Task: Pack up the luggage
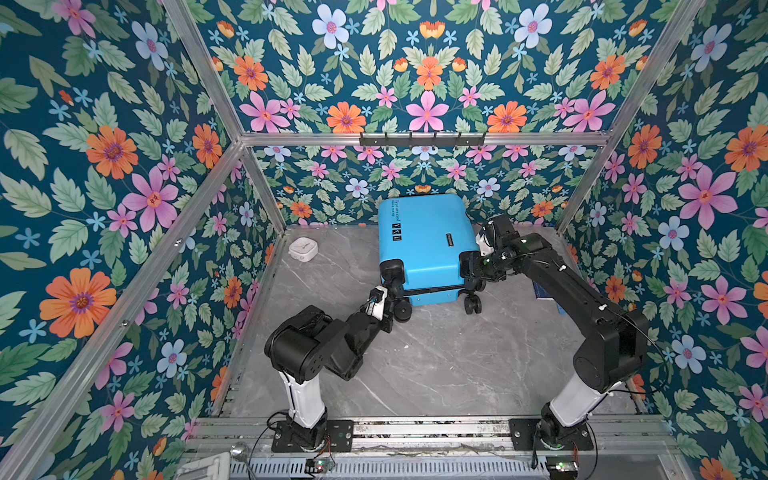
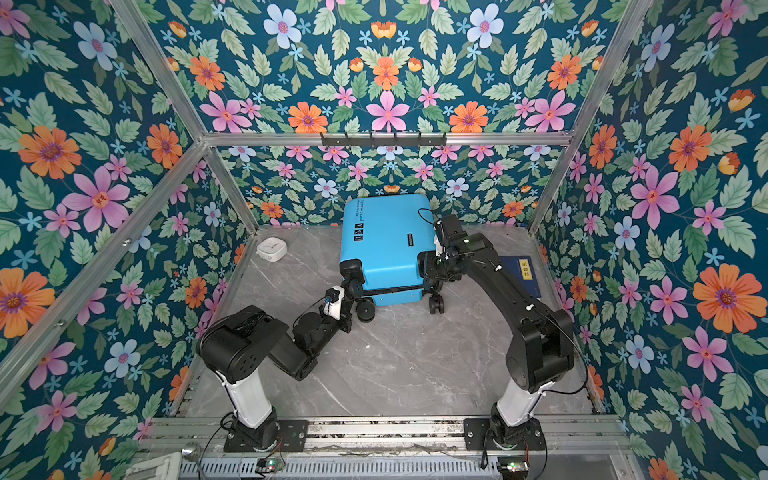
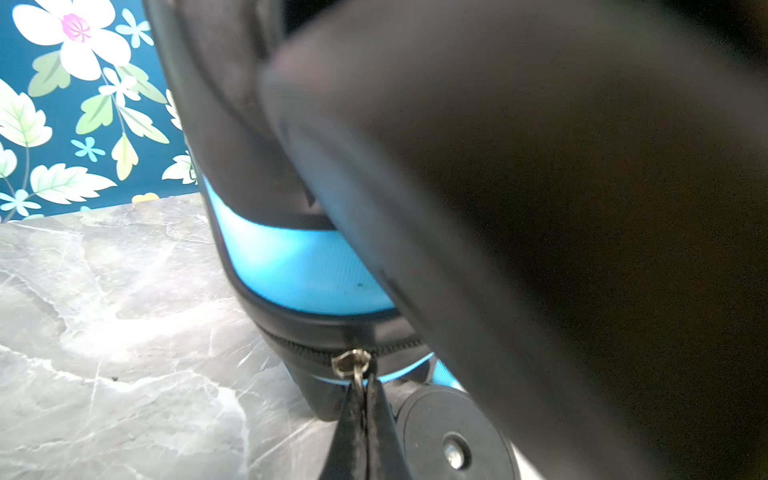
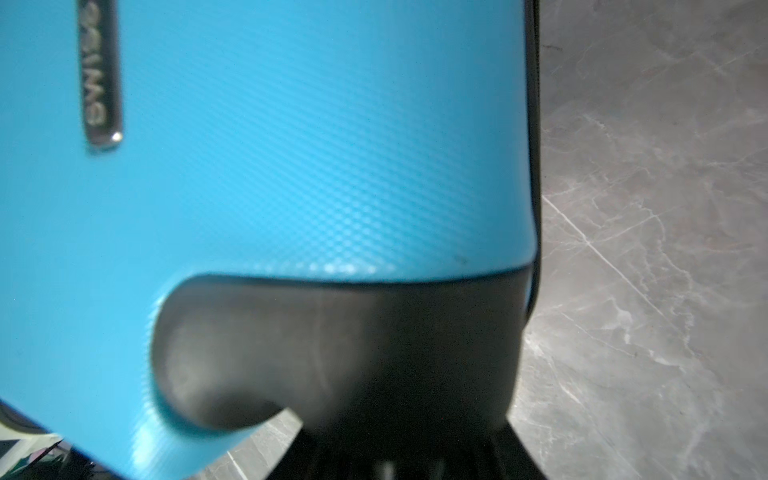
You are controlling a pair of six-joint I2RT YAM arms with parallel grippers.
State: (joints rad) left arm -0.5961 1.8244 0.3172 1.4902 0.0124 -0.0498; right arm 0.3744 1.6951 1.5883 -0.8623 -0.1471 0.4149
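Note:
The luggage [image 1: 424, 245] [image 2: 386, 241] is a sky-blue hard-shell suitcase lying flat at the back middle of the table, casters toward me, its two shells together. My left gripper [image 1: 392, 293] [image 3: 365, 386] is at its near left corner, shut on the metal zipper pull [image 3: 351, 363] beside a black caster wheel [image 3: 453, 432]. At the near right corner my right gripper [image 1: 471, 268] [image 4: 411, 436] has a finger on each side of the black wheel housing [image 4: 340, 345], closed on it. The blue shell [image 4: 291, 145] fills much of the right wrist view.
A small white box [image 1: 304, 248] lies at the back left of the grey marble table [image 1: 436, 365]. A dark-blue book with a yellow label [image 2: 521, 274] lies at the right, partly under my right arm. Floral walls close in three sides; a hook rail [image 1: 422, 139] hangs on the back wall.

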